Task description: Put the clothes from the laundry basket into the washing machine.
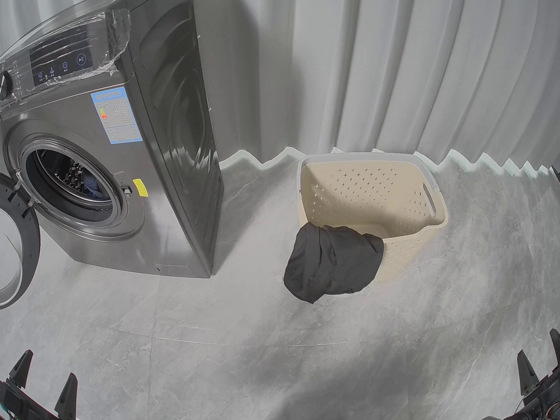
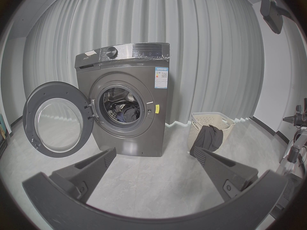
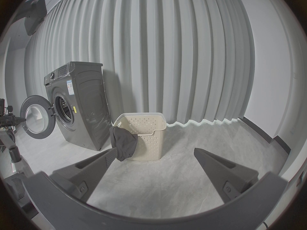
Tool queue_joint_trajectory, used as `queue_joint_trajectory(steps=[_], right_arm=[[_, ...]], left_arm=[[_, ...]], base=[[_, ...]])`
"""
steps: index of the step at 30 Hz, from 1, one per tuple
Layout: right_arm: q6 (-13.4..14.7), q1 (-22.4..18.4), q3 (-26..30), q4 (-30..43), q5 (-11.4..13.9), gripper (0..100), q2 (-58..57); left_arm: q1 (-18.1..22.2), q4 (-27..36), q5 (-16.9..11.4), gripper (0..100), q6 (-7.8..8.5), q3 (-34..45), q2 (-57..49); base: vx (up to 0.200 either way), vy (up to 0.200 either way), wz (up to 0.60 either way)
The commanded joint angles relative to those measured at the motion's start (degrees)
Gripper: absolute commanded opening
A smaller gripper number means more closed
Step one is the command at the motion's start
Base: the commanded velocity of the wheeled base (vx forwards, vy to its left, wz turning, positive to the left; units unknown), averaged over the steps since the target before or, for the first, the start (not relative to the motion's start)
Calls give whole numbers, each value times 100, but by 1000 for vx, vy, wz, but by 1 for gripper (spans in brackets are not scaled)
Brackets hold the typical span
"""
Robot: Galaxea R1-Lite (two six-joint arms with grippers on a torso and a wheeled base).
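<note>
1. The dark garment [image 1: 332, 261] hangs over the near rim of the laundry basket [image 1: 373, 188], at centre frame in the head view. Most of it falls down the outside wall towards the floor [image 1: 291, 351].
2. The basket stands upright, its long axis running left to right.
3. The washing machine [image 1: 169, 118] fills the upper left, its front turned towards the lower left. Its door [image 1: 14, 252] is swung open at the left edge, and clothes [image 2: 126, 112] lie in the drum.
4. A blue-and-white label [image 1: 116, 115] and a yellow sticker [image 1: 140, 187] are on the front; their print is too small to read.
5. The left pincer [image 2: 154, 150] and right pincer [image 3: 155, 150] are spread wide and hold nothing.
</note>
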Motion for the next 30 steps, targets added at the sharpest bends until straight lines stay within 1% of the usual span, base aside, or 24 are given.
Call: queue_joint_trajectory(steps=[1, 9, 18, 30], right_arm=[[-2, -2, 101, 7, 1, 100, -44], [-2, -2, 101, -1, 1, 100, -53], [-2, 6, 101, 7, 10, 100, -53], [-2, 6, 92, 7, 10, 100, -44]], left_arm=[[0, -1, 1, 100, -4, 75, -53], [0, -1, 1, 100, -13, 75, -53], [0, -1, 10, 100, -22, 75, -53], [0, -1, 18, 100, -22, 75, -53]], base=[[200, 0, 0], [200, 0, 0], [0, 0, 0], [0, -200, 0]])
